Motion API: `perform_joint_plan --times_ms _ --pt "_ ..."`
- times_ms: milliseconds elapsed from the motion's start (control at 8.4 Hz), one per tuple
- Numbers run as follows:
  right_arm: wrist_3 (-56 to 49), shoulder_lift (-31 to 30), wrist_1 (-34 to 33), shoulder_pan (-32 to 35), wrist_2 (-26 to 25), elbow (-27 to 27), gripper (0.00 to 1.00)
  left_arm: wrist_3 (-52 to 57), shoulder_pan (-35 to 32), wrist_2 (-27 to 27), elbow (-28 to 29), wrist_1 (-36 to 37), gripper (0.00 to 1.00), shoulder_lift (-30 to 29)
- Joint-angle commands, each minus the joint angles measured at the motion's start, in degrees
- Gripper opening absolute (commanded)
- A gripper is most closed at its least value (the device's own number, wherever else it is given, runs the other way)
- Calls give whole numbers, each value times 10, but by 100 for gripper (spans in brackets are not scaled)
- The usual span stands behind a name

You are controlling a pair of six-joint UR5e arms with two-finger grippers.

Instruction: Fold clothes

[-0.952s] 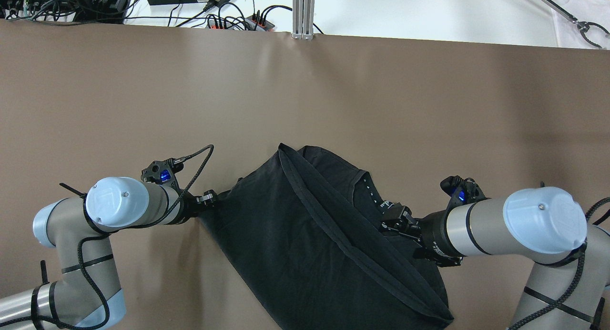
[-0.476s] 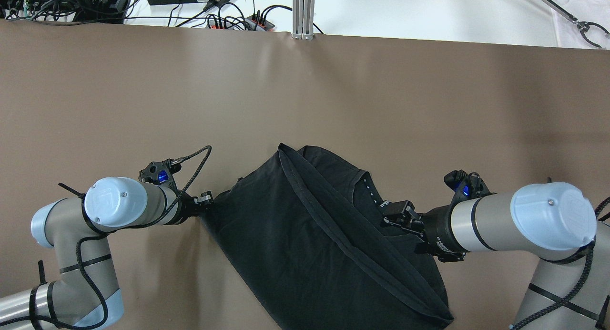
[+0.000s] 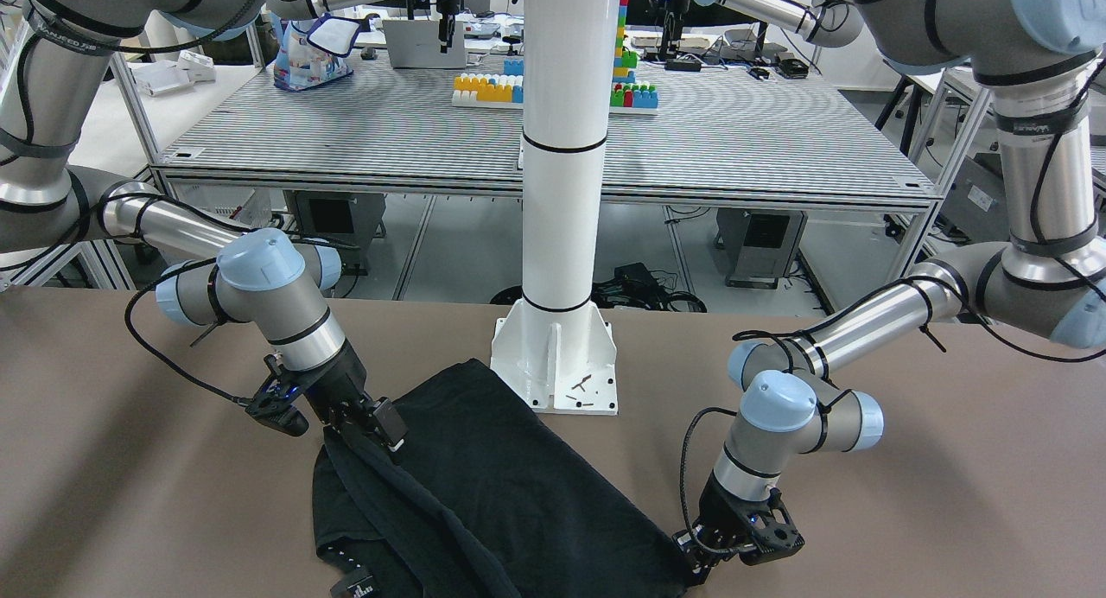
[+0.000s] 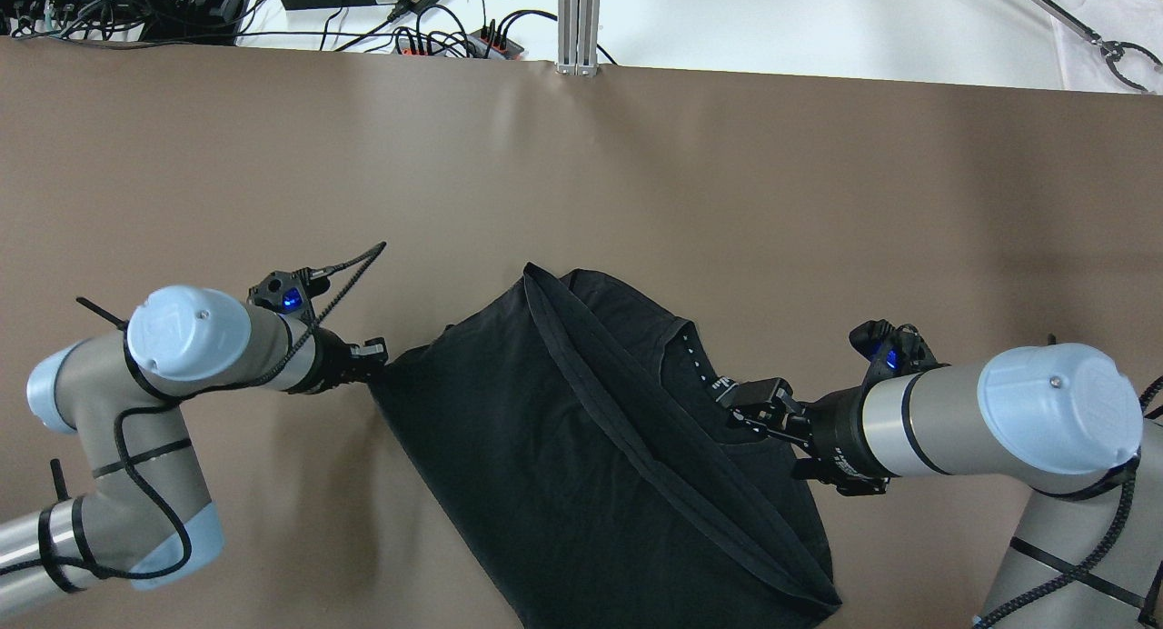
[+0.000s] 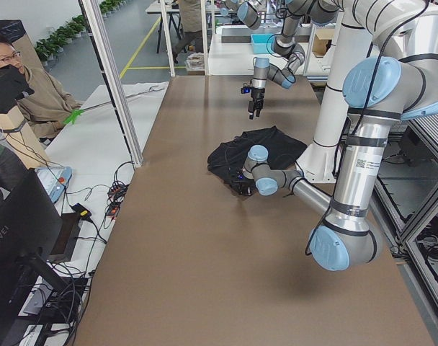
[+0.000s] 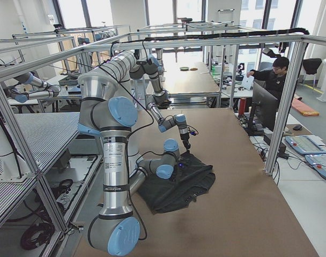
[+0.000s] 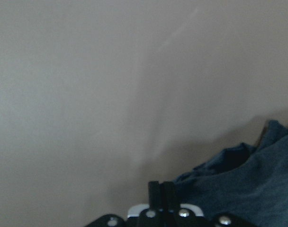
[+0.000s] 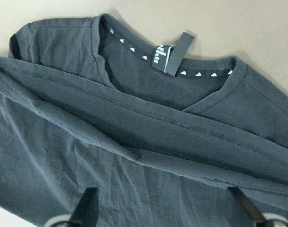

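The clothes are one black T-shirt (image 4: 563, 429) lying crumpled near the table's front edge, with a long hem fold running diagonally across it. My left gripper (image 4: 374, 367) is shut on the shirt's left corner, which is pulled taut; in the left wrist view its fingers (image 7: 158, 189) are pressed together beside the fabric (image 7: 248, 189). My right gripper (image 4: 745, 400) hovers open over the neckline, close to the neck label (image 8: 170, 59) and the row of small white marks. Nothing lies between its fingertips (image 8: 89, 203). In the front-facing view the shirt (image 3: 501, 494) lies between my right gripper (image 3: 386, 432) and my left gripper (image 3: 694, 565).
The white pillar's base (image 3: 557, 365) stands on the brown table (image 4: 727, 202) just behind the shirt. An aluminium post (image 4: 579, 20) and cables with power strips (image 4: 436, 38) sit past the far edge. A seated person (image 5: 24, 86) is beyond the table's end.
My left gripper has moved left and toward the far side, dragging the shirt's corner with it, and the whole shirt shifted slightly. My right gripper stayed where it was over the neckline.
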Motion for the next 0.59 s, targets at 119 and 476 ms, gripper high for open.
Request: perform_joint_plan --times_ms 119,476 --pt "0 0 0 5 -1 0 95 110 -133 -97 92 5 0 -77" --pt "-4 3 0 4 -47 0 95 123 -172 -96 414 -9 0 -363"
